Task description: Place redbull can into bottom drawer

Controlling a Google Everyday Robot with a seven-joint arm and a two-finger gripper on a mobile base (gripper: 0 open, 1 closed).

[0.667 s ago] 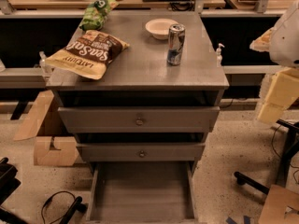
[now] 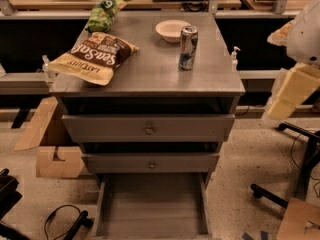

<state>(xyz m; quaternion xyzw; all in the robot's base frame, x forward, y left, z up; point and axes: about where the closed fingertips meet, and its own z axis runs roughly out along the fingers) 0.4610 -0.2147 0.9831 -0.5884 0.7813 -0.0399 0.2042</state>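
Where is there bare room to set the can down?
The bottom drawer floor is bare wall to wall. On the cabinet top, the front right, ahead of the redbull can, is free; the chip bag crowds the left, the bowl the back. The gripper is out of view.

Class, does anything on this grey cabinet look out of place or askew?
The brown chip bag overhangs the left edge of the grey tabletop. The slim silver-and-blue can stands upright; the lowest grey drawer is open. End effector not in view.
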